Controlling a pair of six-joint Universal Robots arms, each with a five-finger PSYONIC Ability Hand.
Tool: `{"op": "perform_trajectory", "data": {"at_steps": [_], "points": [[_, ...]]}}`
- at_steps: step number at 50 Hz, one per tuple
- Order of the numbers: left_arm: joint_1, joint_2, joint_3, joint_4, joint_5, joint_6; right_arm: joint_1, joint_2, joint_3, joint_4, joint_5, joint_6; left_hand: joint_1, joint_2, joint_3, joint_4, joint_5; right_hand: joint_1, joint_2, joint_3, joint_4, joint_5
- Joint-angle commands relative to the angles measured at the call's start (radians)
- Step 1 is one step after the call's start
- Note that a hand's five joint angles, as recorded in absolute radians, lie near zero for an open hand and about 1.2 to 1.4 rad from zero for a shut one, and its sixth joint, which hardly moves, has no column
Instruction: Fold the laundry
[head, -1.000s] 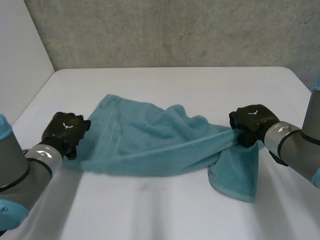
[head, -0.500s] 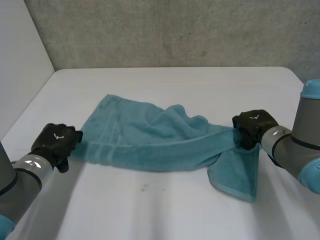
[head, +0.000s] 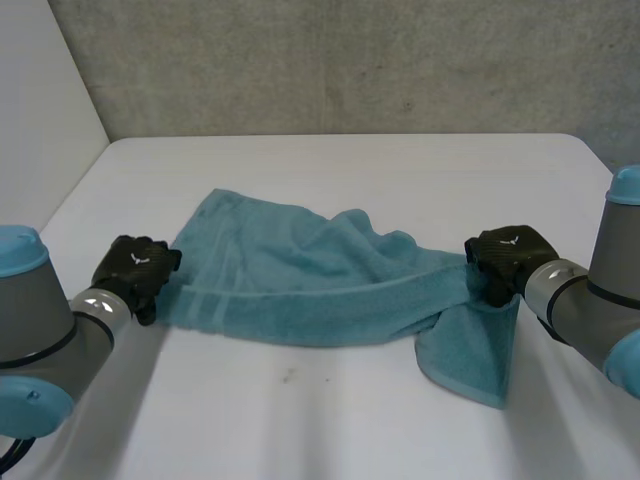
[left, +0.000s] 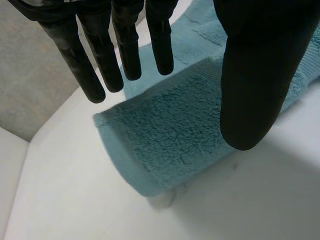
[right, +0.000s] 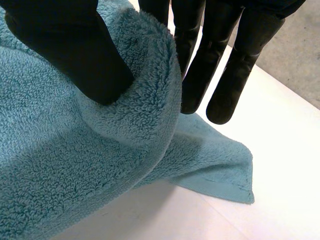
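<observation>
Teal towel (head: 300, 285) on white table (head: 330, 420), grey wall (head: 350, 60)

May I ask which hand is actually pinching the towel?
The right hand, with the towel bunched between thumb and fingers; the left hand is open, fingers straight.

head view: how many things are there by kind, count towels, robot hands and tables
teal towel: 1
black robot hands: 2 (left hand, right hand)
white table: 1
total: 4
</observation>
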Motion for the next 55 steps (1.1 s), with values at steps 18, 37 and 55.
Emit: {"op": "perform_trajectory", "data": {"at_steps": [18,37,55], "points": [[0.0,0.071,0.045,0.024,-0.011,-0.041,-0.006,-0.068,0.002,-0.003,-0.002,0.003,0.91,0.907,0.907,0.906,0.904,0.416,0.211,0.207,0.2,0.22],[0.141,0.222,0.004,0.102,-0.011,-0.15,-0.128,-0.236,0.118,0.003,-0.031,0.376,0.91,0.907,0.907,0.906,0.904,-0.587,-0.791,-0.795,-0.803,-0.782],[0.198,0.22,-0.004,0.11,-0.009,-0.156,-0.295,-0.319,0.407,0.055,-0.296,0.505,0.91,0.907,0.907,0.906,0.904,-0.549,-0.753,-0.758,-0.765,-0.745]]}}
